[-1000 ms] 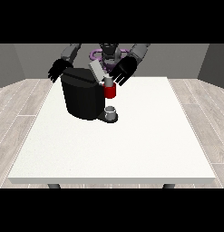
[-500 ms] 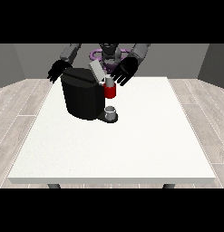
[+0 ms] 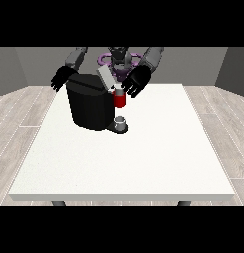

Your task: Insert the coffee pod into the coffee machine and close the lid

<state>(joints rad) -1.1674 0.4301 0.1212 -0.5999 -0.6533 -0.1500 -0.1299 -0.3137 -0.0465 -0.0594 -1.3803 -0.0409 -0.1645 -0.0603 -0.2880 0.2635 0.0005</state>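
A squat black coffee machine (image 3: 89,106) stands on the far left part of the white, matte tabletop (image 3: 143,158). Its body is rounded like a drum, with a smooth dark shell. From its top a flat grey lid (image 3: 105,76) rises at a tilt, hinged open and leaning up and away towards the robot. At the machine's front right a red, cylindrical part (image 3: 120,100) juts out, glossy and short. Below it a small grey cup (image 3: 121,121) sits upright on the machine's dark base plate.

The hand at the view's right (image 3: 135,83) hangs just beside the red part and the open lid, above the machine's right edge. Its black fingers are spread and fairly straight, pointing down towards the tabletop, and they curl round nothing that can be seen. Whether the palm touches the lid cannot be told.

The hand at the view's left (image 3: 61,78) hovers behind the machine's upper left corner, its fingers splayed and relaxed, holding nothing.

The coffee pod itself cannot be made out as a separate thing; a small pale patch lies at the top of the red part, under the lid, too small to tell what it is.

The tabletop is a plain square slab with a thin edge.
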